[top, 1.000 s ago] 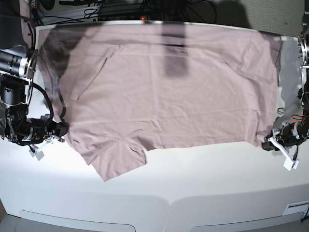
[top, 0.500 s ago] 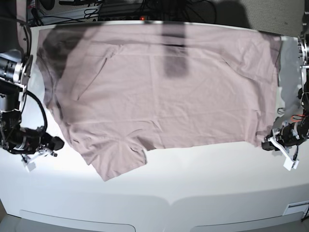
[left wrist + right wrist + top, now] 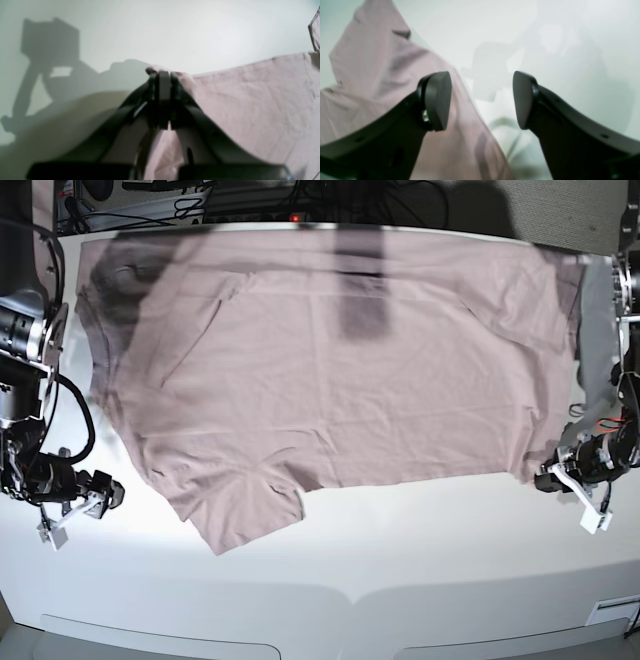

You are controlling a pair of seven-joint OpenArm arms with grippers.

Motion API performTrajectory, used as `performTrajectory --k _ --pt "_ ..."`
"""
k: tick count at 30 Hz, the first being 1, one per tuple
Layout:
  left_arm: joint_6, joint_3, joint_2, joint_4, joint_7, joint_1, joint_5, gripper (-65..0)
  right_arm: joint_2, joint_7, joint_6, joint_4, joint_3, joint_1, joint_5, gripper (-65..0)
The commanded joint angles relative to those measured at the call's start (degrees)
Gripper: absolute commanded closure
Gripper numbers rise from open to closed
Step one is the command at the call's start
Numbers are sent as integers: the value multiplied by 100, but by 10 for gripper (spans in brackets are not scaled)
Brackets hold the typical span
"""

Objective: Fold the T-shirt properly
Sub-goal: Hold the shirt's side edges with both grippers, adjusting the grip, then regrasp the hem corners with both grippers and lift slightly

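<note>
- The shirt point(image 3: 340, 370) is spread out flat over most of the white table point(image 3: 400, 550), the far edge along the back of the table and one sleeve poking out toward the front, left of the middle in the base view.
- The left gripper point(image 3: 548, 477) is over on the base view's right, sitting at the shirt's front corner.
- In its wrist cam the left gripper point(image 3: 163, 77) has its jaws pressed together with a little bump of the shirt point(image 3: 250, 105) pinched between the tips, so it's got hold of that corner. The fabric rises up to the pinch and lies flat further off.
- The right gripper point(image 3: 105, 495) is on the base view's left, moving above bare table just beside the shirt's edge, not touching it.
- Its wrist cam shows the right gripper point(image 3: 482, 100) with jaws wide apart and nothing between them, just table. The shirt point(image 3: 370, 75) lies behind and to the side of one finger point(image 3: 437, 100).
- There's a tangle of cables point(image 3: 250, 200) behind the table.
</note>
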Motion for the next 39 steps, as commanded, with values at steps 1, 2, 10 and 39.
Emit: performTrajectory --k 1,2,10,39 --pt "-66 -17 -85 129 -103 -179 -107 0 46 166 52 85 13 201 116 -388" --pt "-68 -17 -76 164 -103 -179 -105 0 11 236 52 85 13 203 114 -388" --pt "-66 -17 -13 691 -4 -179 -136 0 -382 319 52 96 13 201 -306 -388" --pt "-66 -17 98 984 245 -177 -146 0 -481 1410 52 354 -1235 -452 -1521 -388"
